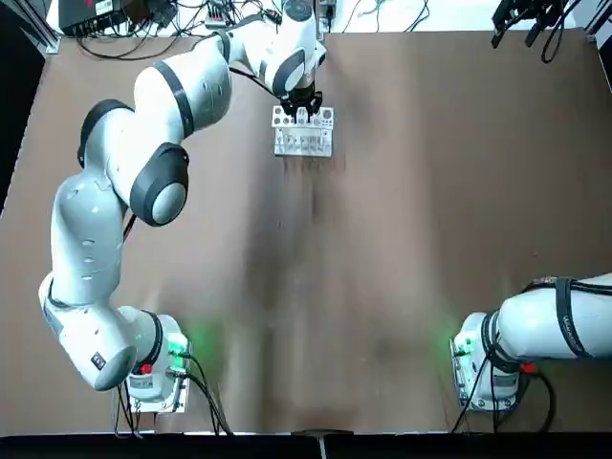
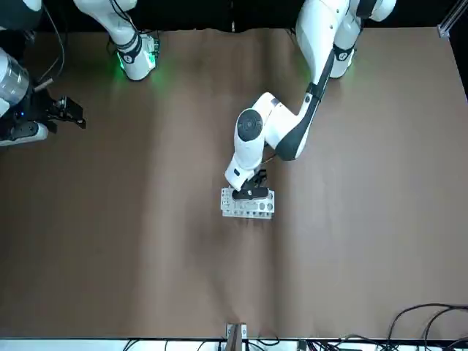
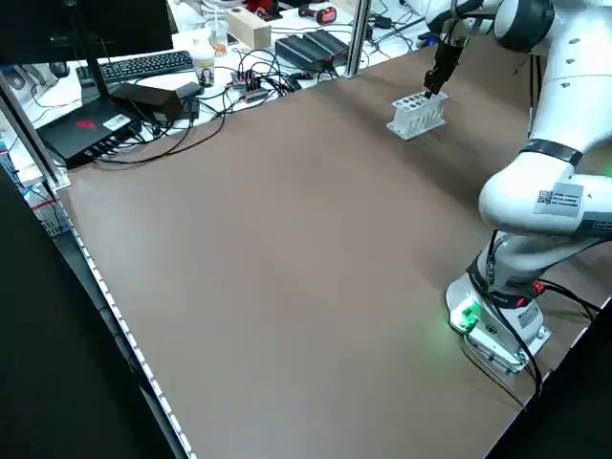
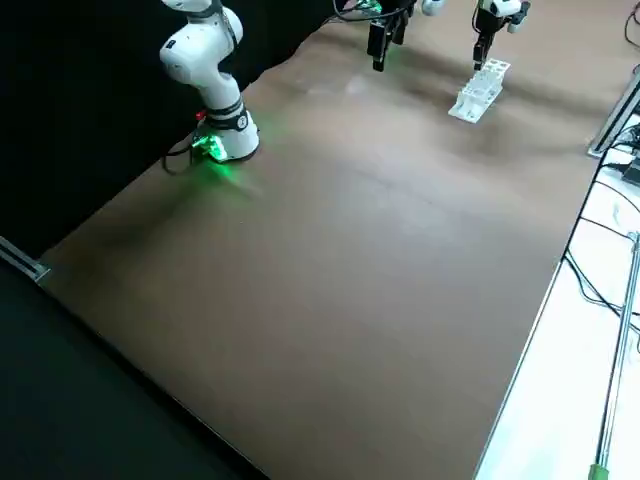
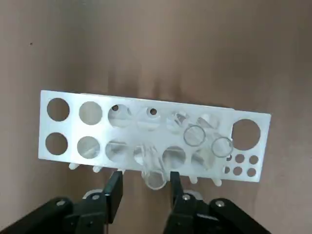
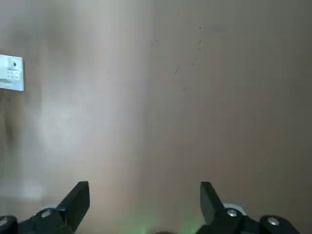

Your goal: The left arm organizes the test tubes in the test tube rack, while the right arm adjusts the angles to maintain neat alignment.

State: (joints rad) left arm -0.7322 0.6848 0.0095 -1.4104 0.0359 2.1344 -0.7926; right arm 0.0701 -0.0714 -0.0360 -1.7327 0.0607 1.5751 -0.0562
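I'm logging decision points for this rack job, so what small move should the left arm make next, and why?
Probably ease the open left tool onto the leaning test tube, since that tube tilts out between its fingers over the rack's edge.

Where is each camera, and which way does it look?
Top: overhead, looking down; both arms, white rack.
Front: across the table, facing the robot; both arms.
Left side: raised, looking diagonally down; left arm.
Right side: raised, looking diagonally down; both arms.
Left wrist: on that arm; its open jaws, the rack.
Right wrist: on that arm; its open jaws, table.
Top and front share the rack.
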